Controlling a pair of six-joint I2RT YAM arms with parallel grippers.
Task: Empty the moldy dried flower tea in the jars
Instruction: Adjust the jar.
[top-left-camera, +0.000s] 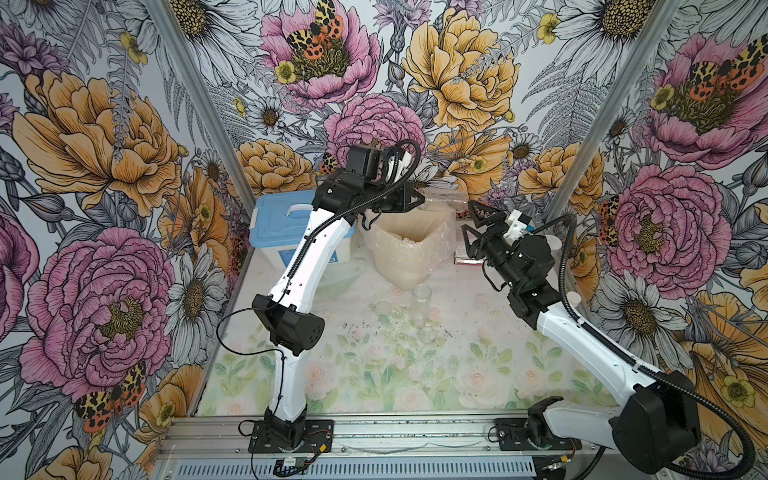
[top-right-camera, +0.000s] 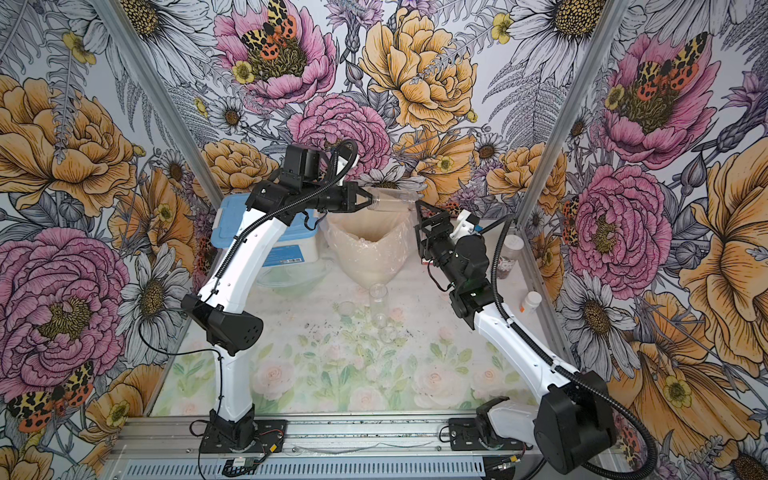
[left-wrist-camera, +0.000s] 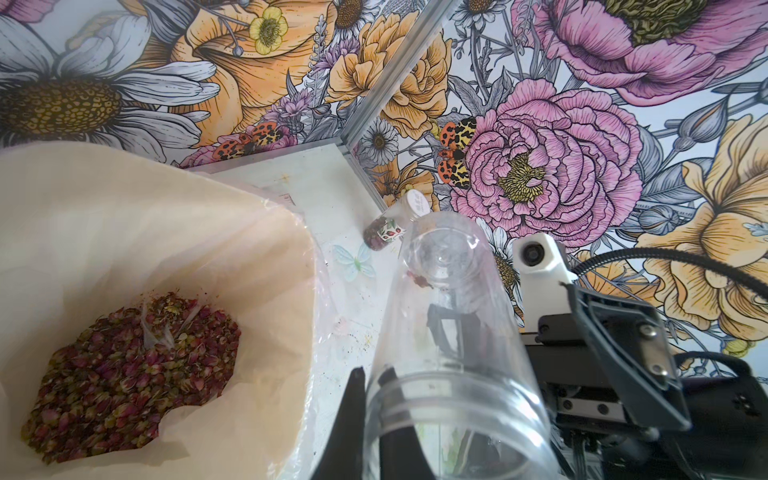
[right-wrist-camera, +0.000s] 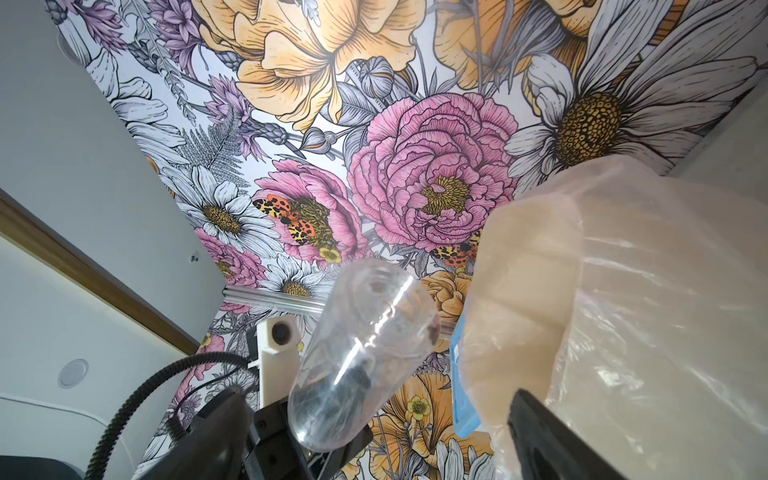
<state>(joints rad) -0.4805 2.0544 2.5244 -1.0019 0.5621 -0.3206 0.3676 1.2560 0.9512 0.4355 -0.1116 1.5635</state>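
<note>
At the far centre of the rose-print tabletop (top-left-camera: 415, 374), the left gripper (top-left-camera: 417, 203) clamps a near-empty clear jar (top-left-camera: 444, 203) sideways above the bag-lined bin (top-left-camera: 409, 257) holding the dried flower tea (left-wrist-camera: 129, 374), right gripper (top-left-camera: 473, 226) agape beside its base; tipping mouth-down should free the stuck bud (left-wrist-camera: 420, 280).

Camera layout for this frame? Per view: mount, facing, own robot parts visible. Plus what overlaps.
Top views: high above the front rail, looking down and back over the table; both arms whole, left gripper shut on the clear jar, right gripper open.
Left wrist: on the left arm, looking along its fingers past the clear jar into the bag of tea.
Right wrist: on the right arm, looking up past its own fingers at the clear jar and wall.
Shared: both wrist views show the clear jar and bag.
</note>
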